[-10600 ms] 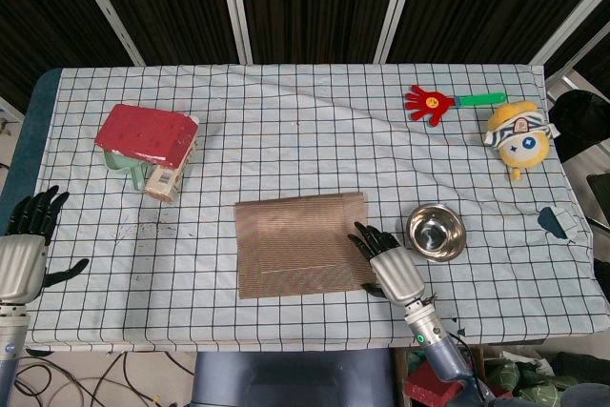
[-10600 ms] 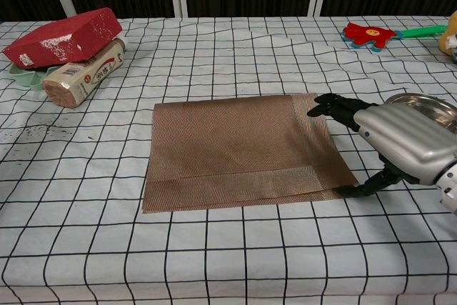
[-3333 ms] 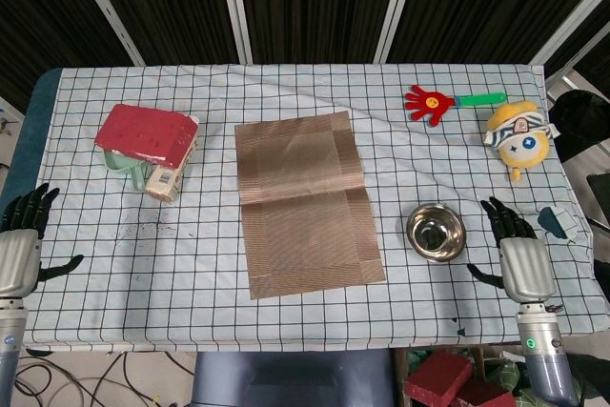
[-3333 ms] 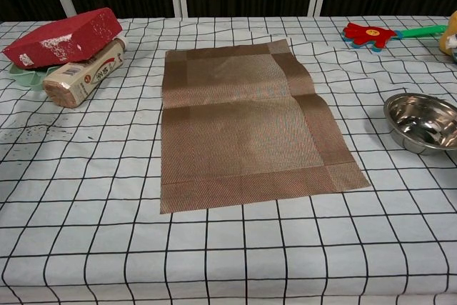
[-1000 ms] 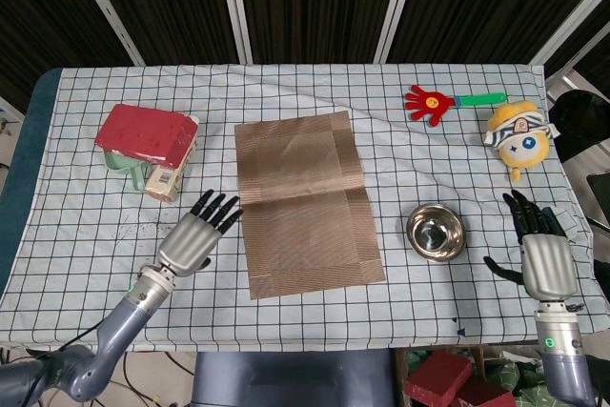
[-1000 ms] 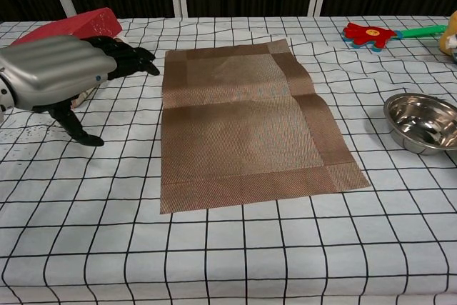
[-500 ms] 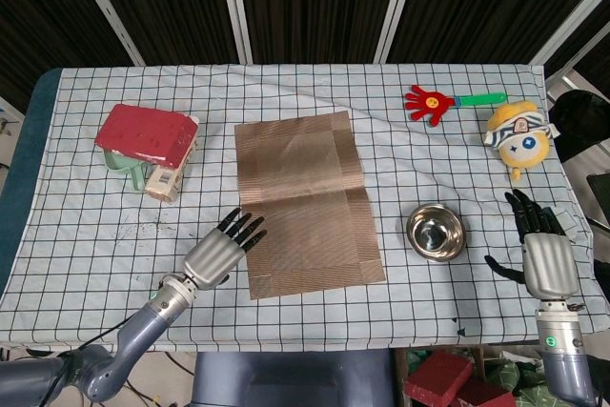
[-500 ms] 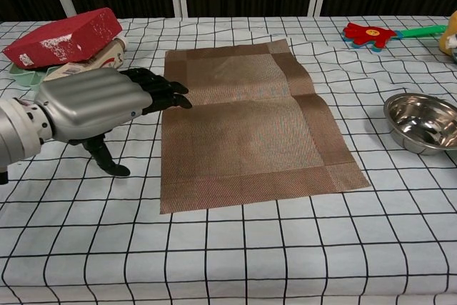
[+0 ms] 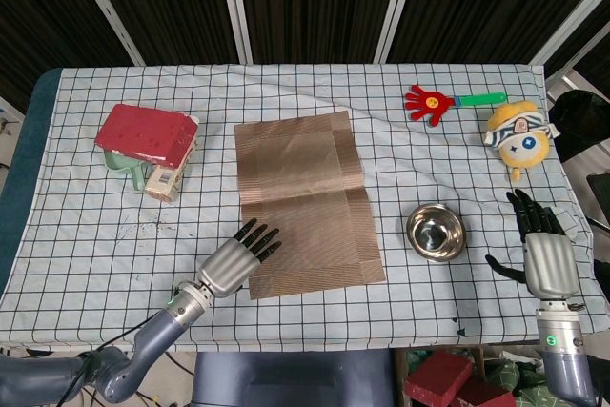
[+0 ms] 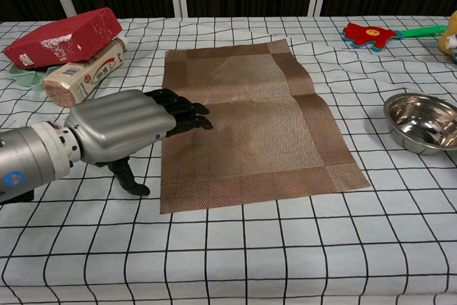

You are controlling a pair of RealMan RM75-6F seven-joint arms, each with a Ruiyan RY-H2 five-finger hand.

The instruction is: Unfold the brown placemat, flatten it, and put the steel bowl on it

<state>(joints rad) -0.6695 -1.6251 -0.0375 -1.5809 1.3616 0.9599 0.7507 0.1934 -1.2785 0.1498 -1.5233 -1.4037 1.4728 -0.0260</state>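
The brown placemat (image 9: 305, 204) lies unfolded at the centre of the frame, woven, with darker borders and a faint crease ridge across its middle. The steel bowl (image 9: 437, 232) sits upright and shiny to the right of it, apart from the mat, on the checked tablecloth (image 9: 86, 226). The left hand (image 10: 125, 133) is at the mat's lower left edge, palm down, fingers (image 10: 187, 113) extended and slightly apart over the mat, holding nothing. The right hand (image 9: 542, 254) hovers at the right edge, fingers spread, empty. Dark vertical panels (image 9: 315, 2) back the table.
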